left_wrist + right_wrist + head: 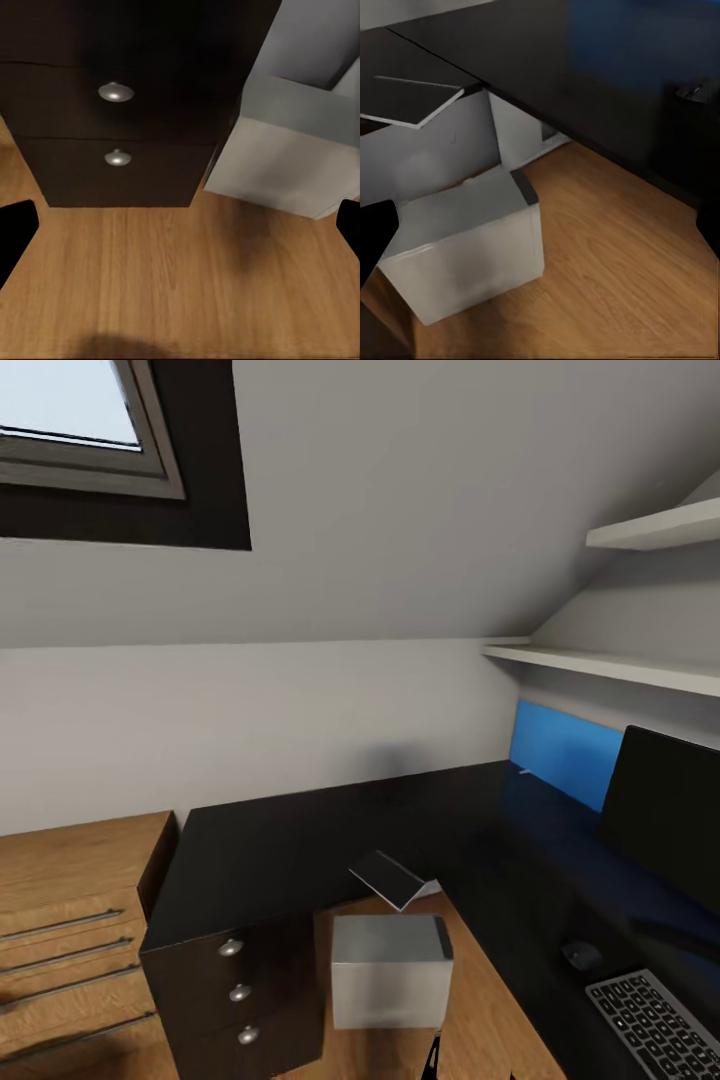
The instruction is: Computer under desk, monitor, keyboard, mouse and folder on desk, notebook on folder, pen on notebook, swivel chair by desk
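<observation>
The black desk runs along the wall and turns right. On it stand the monitor, the mouse and the keyboard. The notebook overhangs the inner desk edge, above the grey computer on the floor. A thin white pen lies by the blue panel. My left gripper is open over the floor before the drawer unit and computer. My right gripper is open above the computer, with the notebook and mouse beyond. The folder and swivel chair are out of view.
A wooden dresser with bar handles stands left of the desk's drawer unit. A blue wall panel sits behind the monitor, white shelves hang above, and a window is at top left. Wooden floor lies inside the desk's corner.
</observation>
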Robot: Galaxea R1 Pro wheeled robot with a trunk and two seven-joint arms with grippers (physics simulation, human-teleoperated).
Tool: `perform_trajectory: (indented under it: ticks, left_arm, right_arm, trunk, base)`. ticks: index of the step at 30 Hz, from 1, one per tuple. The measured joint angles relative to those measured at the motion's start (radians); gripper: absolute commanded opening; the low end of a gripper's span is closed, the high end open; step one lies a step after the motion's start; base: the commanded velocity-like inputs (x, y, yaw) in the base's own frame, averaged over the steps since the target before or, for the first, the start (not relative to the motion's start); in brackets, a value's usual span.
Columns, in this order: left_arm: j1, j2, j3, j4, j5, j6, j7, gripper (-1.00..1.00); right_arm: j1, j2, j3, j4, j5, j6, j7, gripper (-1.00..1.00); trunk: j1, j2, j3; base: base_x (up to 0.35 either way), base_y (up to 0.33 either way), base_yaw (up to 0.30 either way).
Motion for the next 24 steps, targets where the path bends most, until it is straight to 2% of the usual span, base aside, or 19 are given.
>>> perform_trajectory:
  ticks: [11,19,24]
  left_arm:
    - [0.0,0.001,0.004,0.001,0.002,0.0,0.002,1.0]
    - [0.0,0.002,0.008,0.003,0.005,-0.001,0.003,1.0]
    - [0.0,0.002,0.012,0.023,0.012,-0.002,0.004,1.0]
  right_arm:
    - [0.0,0.002,0.0,0.02,0.001,-0.001,0.002,1.0]
    - [0.0,0.003,-0.003,0.029,0.0,-0.007,0.017,1.0]
    - [0.0,0.004,-0.007,0.073,0.0,-0.008,0.028,1.0]
  trunk:
    - [0.0,0.0,-0.015]
    - [-0.001,0.0,-0.027]
    - [-0.001,0.0,-0.034]
  base:
    - [-0.291,0.074,0.132]
    - [-0.03,0.01,0.131]
    - [-0.002,0.001,0.122]
